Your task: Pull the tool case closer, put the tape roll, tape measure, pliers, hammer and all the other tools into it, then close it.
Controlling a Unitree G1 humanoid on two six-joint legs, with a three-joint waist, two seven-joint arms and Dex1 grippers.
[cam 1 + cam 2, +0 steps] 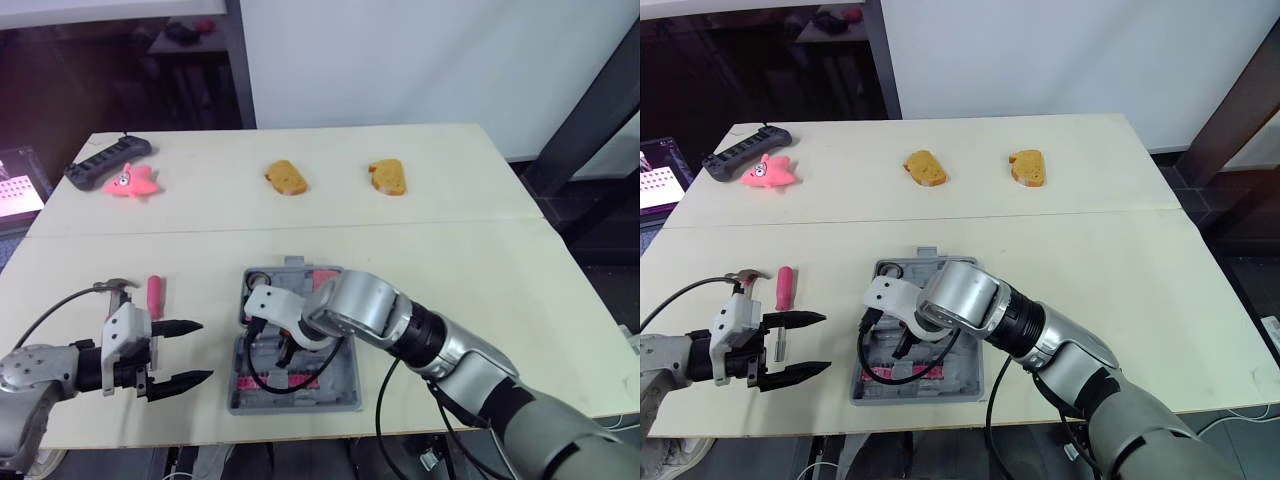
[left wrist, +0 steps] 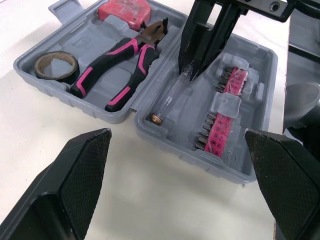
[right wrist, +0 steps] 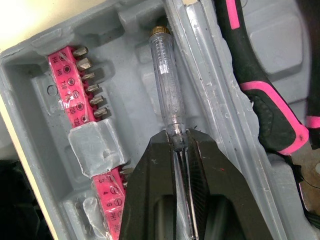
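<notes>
Right gripper [image 3: 180,142], clamped on the clear screwdriver [image 3: 167,85], is held low in the open case [image 1: 300,405] so the tool can be seated in its slot; left gripper [image 1: 205,350], fingers apart, is held ready near the hammer [image 1: 115,286].

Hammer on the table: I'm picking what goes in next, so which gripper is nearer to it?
Left. The left gripper hovers open close beside the hammer; the right gripper is over in the tool case, shut on a clear screwdriver.
</notes>
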